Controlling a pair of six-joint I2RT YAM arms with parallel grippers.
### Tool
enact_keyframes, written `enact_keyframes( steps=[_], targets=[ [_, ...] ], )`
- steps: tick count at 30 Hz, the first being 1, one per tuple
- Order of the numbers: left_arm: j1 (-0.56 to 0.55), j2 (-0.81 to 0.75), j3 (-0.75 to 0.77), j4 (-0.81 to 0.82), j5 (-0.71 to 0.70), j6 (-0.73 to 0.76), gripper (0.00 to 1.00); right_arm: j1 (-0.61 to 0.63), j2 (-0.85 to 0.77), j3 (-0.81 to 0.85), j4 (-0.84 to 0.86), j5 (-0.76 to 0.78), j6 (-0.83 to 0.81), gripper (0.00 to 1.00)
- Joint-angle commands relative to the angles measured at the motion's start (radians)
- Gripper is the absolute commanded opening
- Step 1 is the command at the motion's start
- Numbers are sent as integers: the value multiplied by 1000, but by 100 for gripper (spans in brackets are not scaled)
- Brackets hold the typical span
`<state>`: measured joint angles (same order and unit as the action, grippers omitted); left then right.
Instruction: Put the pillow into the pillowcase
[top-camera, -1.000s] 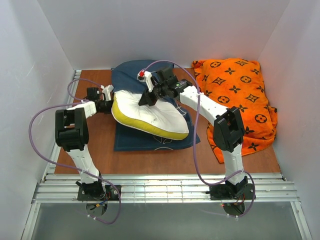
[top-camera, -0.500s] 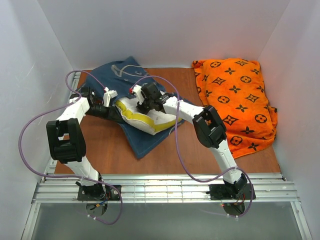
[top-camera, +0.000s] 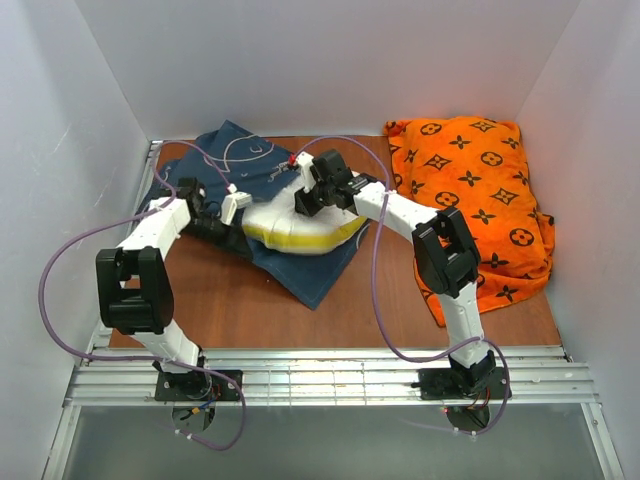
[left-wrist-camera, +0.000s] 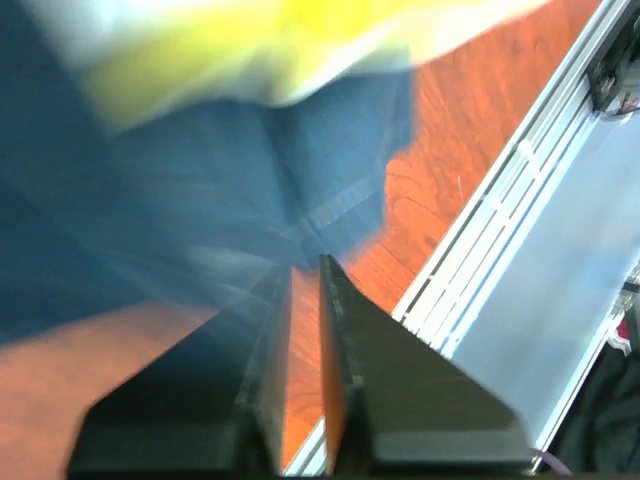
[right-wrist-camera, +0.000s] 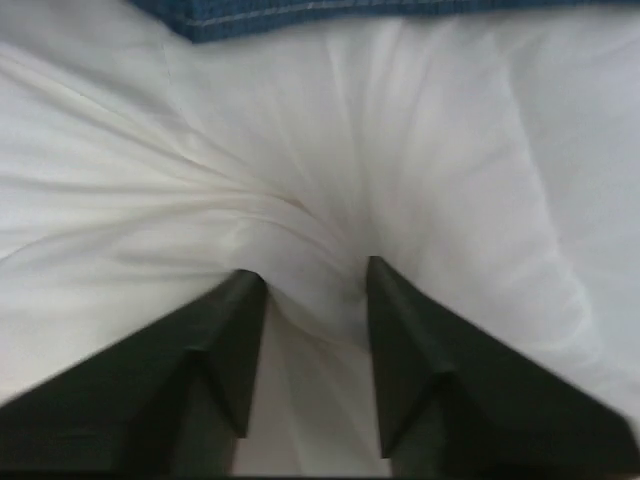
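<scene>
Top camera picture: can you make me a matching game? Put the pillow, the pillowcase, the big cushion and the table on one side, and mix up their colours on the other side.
Things:
1. pillow
2. pillowcase
3. big cushion
4. table

Colours:
A. reddish-brown wood
B. dark blue with white line drawings
C. white with a yellow band
D. bright orange with dark shapes

Right pairs: 1-C, 2-B, 3-D, 4-A.
</scene>
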<state>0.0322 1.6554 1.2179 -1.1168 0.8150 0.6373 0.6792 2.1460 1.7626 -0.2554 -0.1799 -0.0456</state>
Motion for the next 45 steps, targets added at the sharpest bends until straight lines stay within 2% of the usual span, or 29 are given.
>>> enact_keyframes(
  steps=[1,2,3,4,5,6,8,9,11,12,15,16,18,19,20,24,26,28,31,33,34,37,39,40,42,43,45],
  targets=[
    [-144,-14,-4,57,-53,-89,13,-44,-38,-32,-103,-110,-74,45],
    [-185,-16,-8,121,-71,-135,16,-64,-85,-40,-128,-137,-109,66],
    [-262,-13,-5,150,-77,-155,17,-75,-110,-49,-152,-147,-123,78],
    [-299,-6,2,170,-79,-169,18,-87,-133,-52,-203,-150,-134,85],
    [-334,4,12,190,-82,-172,18,-108,-185,-63,-223,-148,-152,87],
    [-409,32,25,195,-105,-179,18,-118,-208,-92,-241,-148,-158,87],
    [-457,43,52,154,-85,-154,23,-145,-282,-141,-294,-139,-166,87],
    [-472,43,63,134,-53,-104,32,-155,-308,-169,-301,-138,-180,87],
    [-448,-15,69,188,-66,-143,39,-203,-366,-248,-298,-135,-189,87],
    [-404,-40,72,213,-69,-181,51,-222,-371,-258,-303,-144,-201,86],
    [-312,-111,117,304,-161,-269,60,-263,-356,-227,-375,-230,-235,79],
    [-295,-127,146,310,-224,-284,63,-247,-363,-238,-389,-248,-235,79],
    [-264,-143,153,336,-339,-301,73,-209,-392,-268,-372,-236,-217,86],
    [-255,-135,152,310,-423,-297,73,-146,-418,-311,-354,-187,-200,92],
    [-215,-132,147,289,-438,-294,73,-110,-429,-328,-320,-159,-186,98],
    [-59,-155,54,294,-439,-343,75,77,-428,-368,-247,72,-175,99],
    [25,-154,23,298,-435,-366,75,161,-379,-339,-234,177,-189,99],
    [66,-154,6,290,-368,-361,75,215,-307,-319,-226,261,-201,99],
    [72,-187,-12,319,-282,-286,75,232,-220,-328,-199,270,-218,98],
    [71,-235,-36,305,-167,-115,75,209,-199,-351,-202,261,-198,96],
    [69,-264,-63,322,-134,-46,75,192,-230,-362,-197,199,-185,96],
    [19,-394,-202,441,-129,160,80,123,-381,-420,-199,6,-123,99],
    [-109,-451,-292,532,-218,272,81,56,-539,-497,-182,-138,-70,99],
    [-188,-459,-316,563,-241,297,81,30,-592,-523,-161,-173,-50,99],
    [-260,-465,-357,695,-299,326,82,-48,-708,-602,-153,-278,4,99],
    [-334,-454,-380,740,-322,328,82,-75,-739,-629,-154,-300,22,99],
    [-409,-427,-389,860,-411,364,83,-148,-797,-728,-157,-367,74,99]
  ],
)
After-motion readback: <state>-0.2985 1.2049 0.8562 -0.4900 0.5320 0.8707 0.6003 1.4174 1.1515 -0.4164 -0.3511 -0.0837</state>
